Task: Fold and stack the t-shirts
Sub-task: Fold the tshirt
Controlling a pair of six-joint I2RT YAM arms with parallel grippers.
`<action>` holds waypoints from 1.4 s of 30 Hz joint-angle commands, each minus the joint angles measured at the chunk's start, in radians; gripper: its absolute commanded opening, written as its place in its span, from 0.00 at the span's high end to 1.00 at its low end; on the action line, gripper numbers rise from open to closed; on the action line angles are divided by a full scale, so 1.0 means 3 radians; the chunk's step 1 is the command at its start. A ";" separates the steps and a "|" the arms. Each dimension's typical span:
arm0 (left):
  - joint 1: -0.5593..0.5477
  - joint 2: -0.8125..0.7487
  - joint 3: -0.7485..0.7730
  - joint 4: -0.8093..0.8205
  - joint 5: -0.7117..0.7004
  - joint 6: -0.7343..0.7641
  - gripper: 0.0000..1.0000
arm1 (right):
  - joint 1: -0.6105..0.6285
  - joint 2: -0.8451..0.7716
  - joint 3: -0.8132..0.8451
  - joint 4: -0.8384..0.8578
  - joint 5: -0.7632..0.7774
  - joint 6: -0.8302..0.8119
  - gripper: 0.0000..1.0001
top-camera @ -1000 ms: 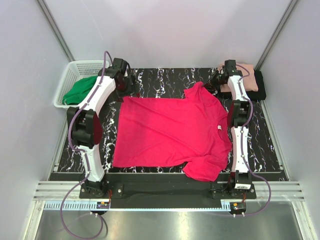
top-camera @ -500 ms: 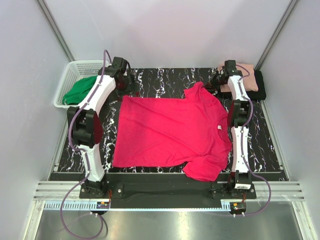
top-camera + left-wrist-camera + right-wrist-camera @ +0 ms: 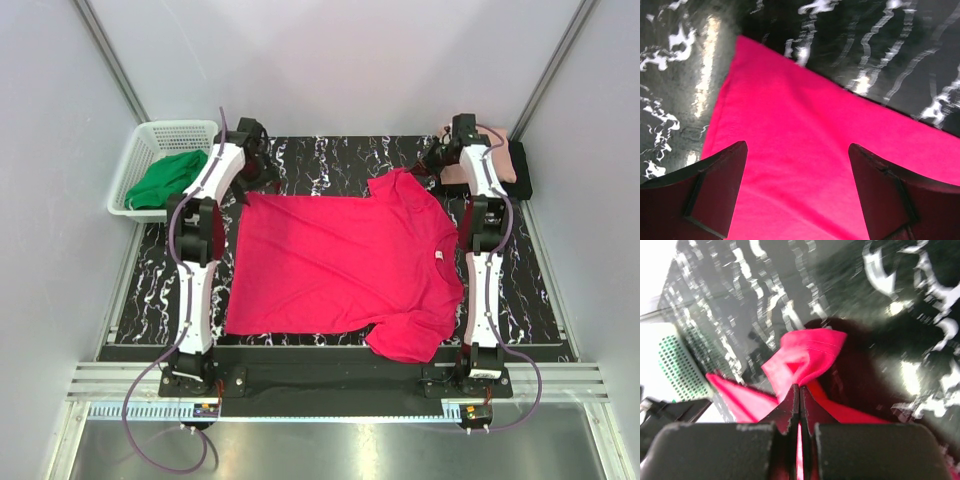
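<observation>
A bright crimson-pink t-shirt (image 3: pixel 340 260) lies spread flat on the black marbled mat (image 3: pixel 330 160). My left gripper (image 3: pixel 257 178) hovers open over the shirt's far left corner; in the left wrist view its gripper (image 3: pixel 797 145) stands wide with pink cloth (image 3: pixel 815 115) beneath and nothing between the fingers. My right gripper (image 3: pixel 428 168) is shut on the shirt's far sleeve, and its wrist view shows the gripper (image 3: pixel 800 386) pinching a bunched fold of the sleeve (image 3: pixel 807 352). A pale salmon-pink t-shirt (image 3: pixel 503 160) lies folded on a black t-shirt (image 3: pixel 522 182) at the far right corner.
A white basket (image 3: pixel 150 135) with green cloth (image 3: pixel 165 178) in it stands at the far left, on the mat. Grey walls close in the left, right and back sides. A metal rail runs along the near edge.
The right gripper has closed on the sleeve and lifted it slightly. The left arm has swung inward, bringing its open gripper over the shirt's far left corner.
</observation>
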State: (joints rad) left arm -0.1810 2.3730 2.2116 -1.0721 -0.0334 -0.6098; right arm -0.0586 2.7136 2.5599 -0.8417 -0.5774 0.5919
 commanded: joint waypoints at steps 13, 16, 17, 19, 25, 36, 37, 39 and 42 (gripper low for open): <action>0.0189 0.0154 0.0467 -0.0123 -0.0323 -0.0141 0.14 | 0.0001 -0.0578 -0.0244 -0.0032 -0.0203 -0.0163 1.00; 0.0199 0.0205 0.0482 -0.0128 -0.0385 -0.0156 0.14 | 0.0001 -0.0568 -0.0234 -0.0032 -0.0218 -0.0158 1.00; 0.0199 0.0225 0.0492 -0.0128 -0.0380 -0.0171 0.14 | 0.0001 -0.0568 -0.0239 -0.0032 -0.0228 -0.0158 1.00; 0.0199 0.0276 0.0538 -0.0128 -0.0349 -0.0186 0.14 | 0.0001 -0.0573 -0.0239 -0.0032 -0.0233 -0.0158 1.00; 0.0199 0.0460 0.0686 -0.0082 -0.0262 -0.0233 0.14 | -0.0004 -0.0598 -0.0229 -0.0032 -0.0269 -0.0158 1.00; 0.0220 0.0588 0.0712 -0.0057 -0.0318 -0.0248 0.15 | -0.0004 -0.0619 -0.0234 -0.0037 -0.0300 -0.0158 1.00; 0.0220 0.0578 0.0697 -0.0057 -0.0338 -0.0238 0.15 | -0.0004 -0.0609 -0.0219 -0.0037 -0.0310 -0.0153 1.00; 0.0230 0.0578 0.0687 -0.0052 -0.0369 -0.0238 0.16 | 0.0001 -0.0598 -0.0188 -0.0037 -0.0335 -0.0142 1.00; 0.0245 0.0583 0.0656 -0.0052 -0.0390 -0.0227 0.17 | -0.0004 -0.0598 -0.0178 -0.0042 -0.0341 -0.0147 1.00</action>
State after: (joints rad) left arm -0.1188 2.5530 2.3913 -1.1049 -0.1188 -0.6815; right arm -0.0589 2.5988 2.4790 -0.8585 -0.6487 0.5571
